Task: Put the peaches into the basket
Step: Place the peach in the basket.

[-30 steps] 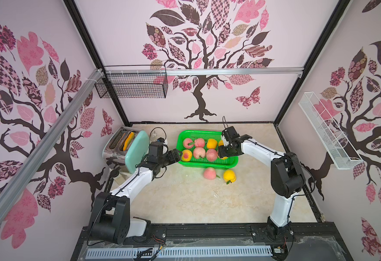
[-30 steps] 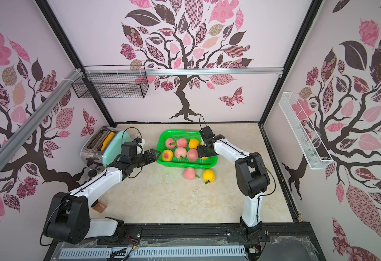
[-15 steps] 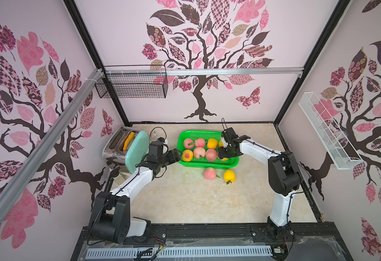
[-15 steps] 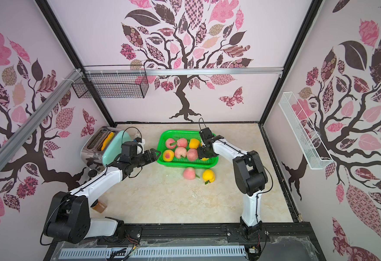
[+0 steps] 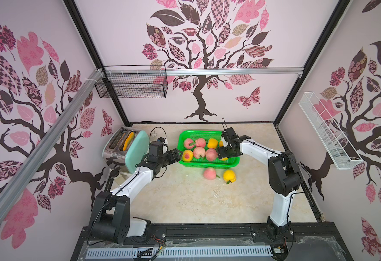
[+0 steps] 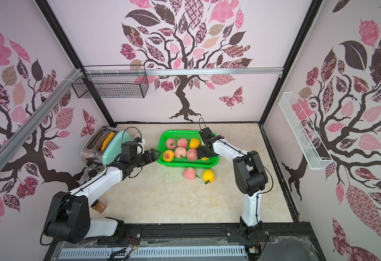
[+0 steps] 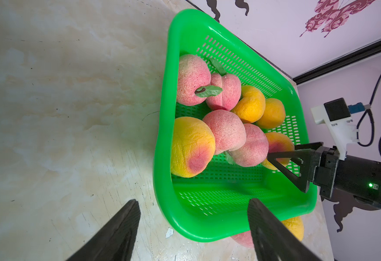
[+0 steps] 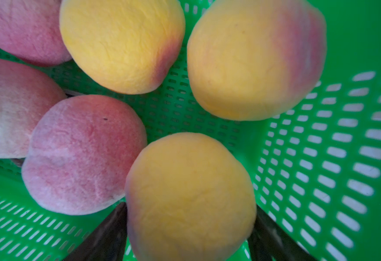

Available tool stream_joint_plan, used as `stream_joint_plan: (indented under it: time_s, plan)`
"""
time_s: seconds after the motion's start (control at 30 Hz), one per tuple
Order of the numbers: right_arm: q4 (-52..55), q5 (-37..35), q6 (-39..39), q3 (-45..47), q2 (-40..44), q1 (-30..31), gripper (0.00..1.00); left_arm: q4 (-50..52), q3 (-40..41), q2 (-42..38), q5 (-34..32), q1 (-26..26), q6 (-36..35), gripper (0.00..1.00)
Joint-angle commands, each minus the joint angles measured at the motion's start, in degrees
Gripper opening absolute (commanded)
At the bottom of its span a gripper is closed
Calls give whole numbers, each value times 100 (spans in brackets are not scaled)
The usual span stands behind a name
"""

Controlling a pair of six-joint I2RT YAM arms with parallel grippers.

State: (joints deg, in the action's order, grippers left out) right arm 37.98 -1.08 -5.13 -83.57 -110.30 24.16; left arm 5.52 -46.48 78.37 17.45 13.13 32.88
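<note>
The green basket (image 5: 180,140) (image 6: 162,144) stands at the back middle of the table and holds several pink and yellow peaches (image 5: 199,151). Two more peaches lie on the table just in front of it in both top views, a pink one (image 5: 209,173) and a yellow one (image 5: 229,175). My right gripper (image 5: 221,154) (image 8: 189,206) reaches down into the basket's right end, open. A blurred yellow peach (image 8: 189,194) lies between its fingers. My left gripper (image 5: 178,156) (image 7: 192,201) hangs open and empty at the basket's left rim (image 7: 162,135), near a blushed yellow peach (image 7: 191,149).
A mint and chrome toaster (image 5: 126,149) with an orange slice stands left of the basket, close behind my left arm. A black wire basket (image 5: 130,84) hangs on the back wall and a white wire one (image 5: 327,133) on the right wall. A small brown jar (image 6: 99,206) sits front left.
The right gripper's fingers have spread apart around the yellow peach inside the basket. The left arm and the two peaches on the table have not moved.
</note>
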Motion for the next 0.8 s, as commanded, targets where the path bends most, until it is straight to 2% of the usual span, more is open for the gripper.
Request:
stream_joint_plan:
  time_s: [0.0, 0.3, 0.77]
  plan:
    - [-79, -37, -44, -13, 314, -33, 81, -18, -6, -131, 39, -7, -8, 79]
    - [-68, -111, -52, 11, 426, -30, 86, -33, 77, -225, 56, -12, 4, 79]
    - [-89, 43, -44, 82, 589, -31, 85, -23, 104, -292, 69, -10, -31, 79]
